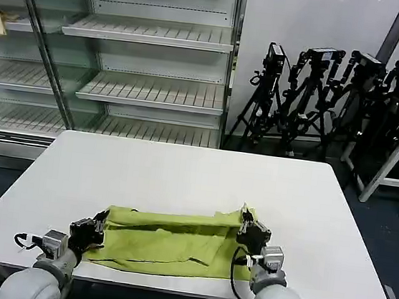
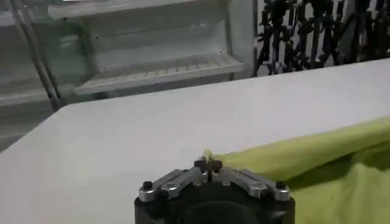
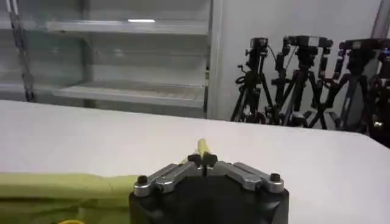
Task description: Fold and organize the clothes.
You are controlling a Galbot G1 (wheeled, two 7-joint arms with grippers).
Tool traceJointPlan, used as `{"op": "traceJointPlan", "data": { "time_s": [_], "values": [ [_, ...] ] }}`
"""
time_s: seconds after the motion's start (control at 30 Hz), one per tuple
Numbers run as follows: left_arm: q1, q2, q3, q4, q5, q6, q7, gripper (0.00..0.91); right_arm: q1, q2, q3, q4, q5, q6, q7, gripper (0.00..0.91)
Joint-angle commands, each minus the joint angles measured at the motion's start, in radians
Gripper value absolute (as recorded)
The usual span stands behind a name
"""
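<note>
While the lime-green shirt (image 1: 167, 241) is lying as a long, low band along the near edge of the white table (image 1: 182, 176), both grippers are holding it, one at each end.

Left gripper (image 1: 98, 226): sitting at the shirt's left end; in the left wrist view its fingers (image 2: 200, 165) are pressing together on a small tuft of green fabric.

Right gripper (image 1: 247, 218): sitting at the shirt's right end; in the right wrist view its fingers (image 3: 210, 159) are pinching a yellow-green edge in the same way, closed narrow.

Shirt, condition: appearing doubled over lengthwise, an upper layer lying over the lower one, with a raised ridge running between the two grippers. Surface is wrinkling in the middle.

Progress, as a judgement: one lengthwise fold is looking under way or nearly laid. Crosswise folding into a compact bundle, and tidying, are looking not yet done.

Backdrop: empty shelving (image 1: 150, 79) and tripods (image 1: 321, 91) are standing beyond the table.
</note>
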Motion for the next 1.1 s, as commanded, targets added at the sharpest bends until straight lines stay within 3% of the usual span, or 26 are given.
{"op": "traceJointPlan", "data": {
  "time_s": [0.03, 0.1, 0.13, 0.17, 0.2, 0.33, 0.5, 0.87, 1.1],
  "values": [
    [0.036, -0.001, -0.005, -0.004, 0.054, -0.001, 0.002, 0.02, -0.11, -0.003, 0.013, 0.046, -0.025, -0.005, 0.004, 0.0],
    [0.038, -0.002, -0.003, 0.005, 0.06, -0.001, 0.003, 0.03, -0.109, 0.002, 0.013, 0.038, -0.024, -0.01, 0.008, 0.0],
    [0.037, -0.004, -0.002, 0.009, 0.061, -0.001, 0.003, 0.131, -0.106, 0.005, 0.013, 0.031, -0.022, -0.015, 0.01, 0.252],
    [0.034, -0.005, 0.0, 0.01, 0.062, -0.001, 0.003, 0.574, -0.103, 0.007, 0.012, 0.028, -0.022, -0.021, 0.011, 0.645],
    [0.032, -0.007, 0.001, 0.014, 0.062, 0.001, 0.003, 0.907, -0.1, 0.009, 0.012, 0.024, -0.021, -0.032, 0.012, 0.907],
    [0.017, -0.025, 0.012, 0.019, 0.059, 0.004, 0.009, 0.907, -0.093, 0.02, 0.006, 0.018, -0.022, -0.046, 0.016, 0.907],
    [0.019, -0.063, 0.014, -0.008, 0.054, -0.034, -0.004, 0.907, -0.113, 0.023, 0.008, 0.047, -0.038, 0.005, 0.013, 0.907],
    [0.108, -0.262, -0.028, -0.163, 0.006, -0.116, -0.122, 0.907, -0.275, 0.018, 0.071, 0.165, -0.109, 0.072, 0.021, 0.907],
    [0.088, -0.391, 0.003, -0.116, -0.006, -0.122, -0.151, 0.907, -0.318, 0.037, 0.084, 0.175, -0.12, 0.077, 0.026, 0.907]
  ]
}}
